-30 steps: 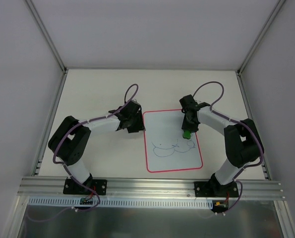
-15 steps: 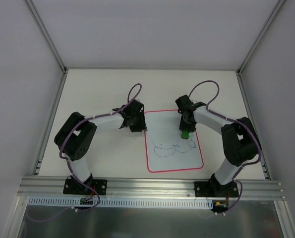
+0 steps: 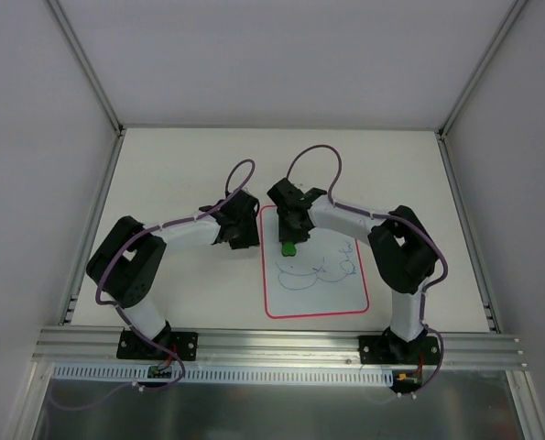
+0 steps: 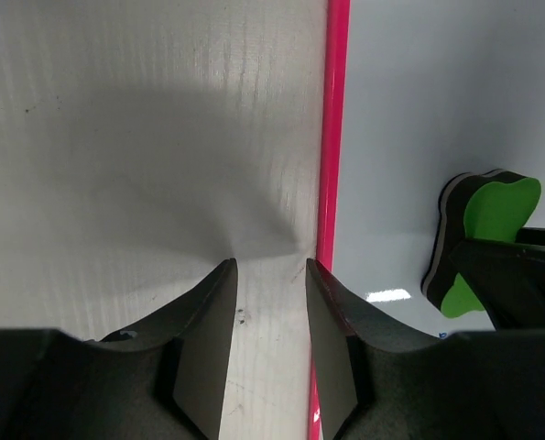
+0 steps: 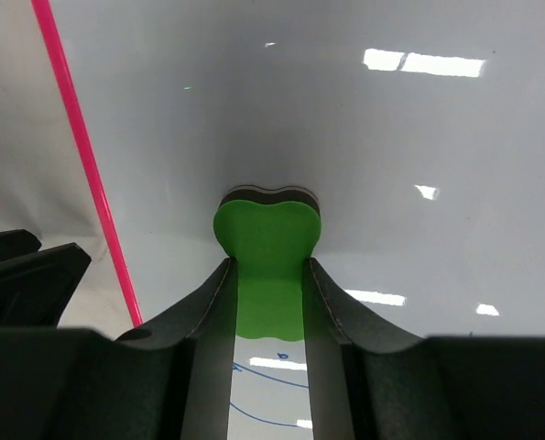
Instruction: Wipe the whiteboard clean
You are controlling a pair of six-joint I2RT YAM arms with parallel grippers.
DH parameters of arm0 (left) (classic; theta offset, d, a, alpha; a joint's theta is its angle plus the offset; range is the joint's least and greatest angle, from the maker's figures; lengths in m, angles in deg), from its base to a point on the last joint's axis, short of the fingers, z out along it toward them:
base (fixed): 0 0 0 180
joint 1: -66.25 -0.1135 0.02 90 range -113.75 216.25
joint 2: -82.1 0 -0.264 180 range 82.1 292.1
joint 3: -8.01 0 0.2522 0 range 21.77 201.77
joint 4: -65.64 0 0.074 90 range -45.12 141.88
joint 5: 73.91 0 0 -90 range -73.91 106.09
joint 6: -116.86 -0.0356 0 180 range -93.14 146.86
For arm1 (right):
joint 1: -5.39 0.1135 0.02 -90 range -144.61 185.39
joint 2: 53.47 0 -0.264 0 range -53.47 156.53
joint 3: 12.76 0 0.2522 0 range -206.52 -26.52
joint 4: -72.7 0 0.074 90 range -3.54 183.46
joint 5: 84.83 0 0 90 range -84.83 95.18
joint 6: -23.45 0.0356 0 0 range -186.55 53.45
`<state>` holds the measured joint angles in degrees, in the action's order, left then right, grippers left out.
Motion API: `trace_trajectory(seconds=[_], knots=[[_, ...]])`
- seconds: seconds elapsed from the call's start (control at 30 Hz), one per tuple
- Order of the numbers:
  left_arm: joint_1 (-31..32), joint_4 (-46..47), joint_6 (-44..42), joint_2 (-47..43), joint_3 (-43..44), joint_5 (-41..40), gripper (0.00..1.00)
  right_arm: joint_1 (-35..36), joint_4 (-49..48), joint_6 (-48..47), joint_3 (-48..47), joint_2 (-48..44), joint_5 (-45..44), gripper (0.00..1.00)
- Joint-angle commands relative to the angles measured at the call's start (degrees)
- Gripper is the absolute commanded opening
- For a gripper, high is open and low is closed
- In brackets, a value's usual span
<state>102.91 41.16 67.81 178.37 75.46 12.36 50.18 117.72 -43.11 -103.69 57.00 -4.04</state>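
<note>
whiteboard [image 3: 320, 295] under R claw [image 3: 290, 242], beside L claw [image 3: 245, 239]

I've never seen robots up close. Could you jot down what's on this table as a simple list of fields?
Board: flat white whiteboard with pink border, lying on the pale table between the two arms
Marks: blue marker scribbles across the board's middle, not wiped
Eraser: small green block eraser, near the board's far left corner
Right claw: closed on the eraser
Left claw: open, empty, tips down at the board's left border
</note>
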Motion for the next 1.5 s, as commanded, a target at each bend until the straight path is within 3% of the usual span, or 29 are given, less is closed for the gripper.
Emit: trace_trajectory(seconds=[0.0,0.23,0.5,0.73,1.07,1.23,1.47], knots=[[-0.28,-1.59,-1.49,-1.88,-0.08,-1.64,0.35,0.47,1.78,2.31,1.32,4.14,4.91,0.0],[-0.28,-1.67,-0.87,-1.87,-0.25,0.39,0.22,-4.45,1.96,1.52,8.51,-3.5,-0.35,0.0],[-0.1,-1.67,-1.48,-4.25,0.01,1.7,0.2,-18.23,2.22,-0.24,18.54,-13.0,-2.21,0.0],[0.86,-1.67,-2.1,-2.32,1.41,3.29,0.19,-23.79,2.92,-1.56,21.71,-14.59,-0.02,0.0],[4.29,-1.67,-2.45,-1.78,3.44,3.55,0.17,-22.65,4.06,0.2,22.76,-15.2,1.65,0.0],[3.94,-1.67,-2.1,-4.07,1.86,1.79,0.17,-16.24,3.89,3.01,21.01,-11.35,3.59,0.0],[-0.18,-1.67,-1.84,-10.3,-3.67,1.44,0.17,-4.02,3.01,7.93,11.17,-0.37,7.54,0.0]])
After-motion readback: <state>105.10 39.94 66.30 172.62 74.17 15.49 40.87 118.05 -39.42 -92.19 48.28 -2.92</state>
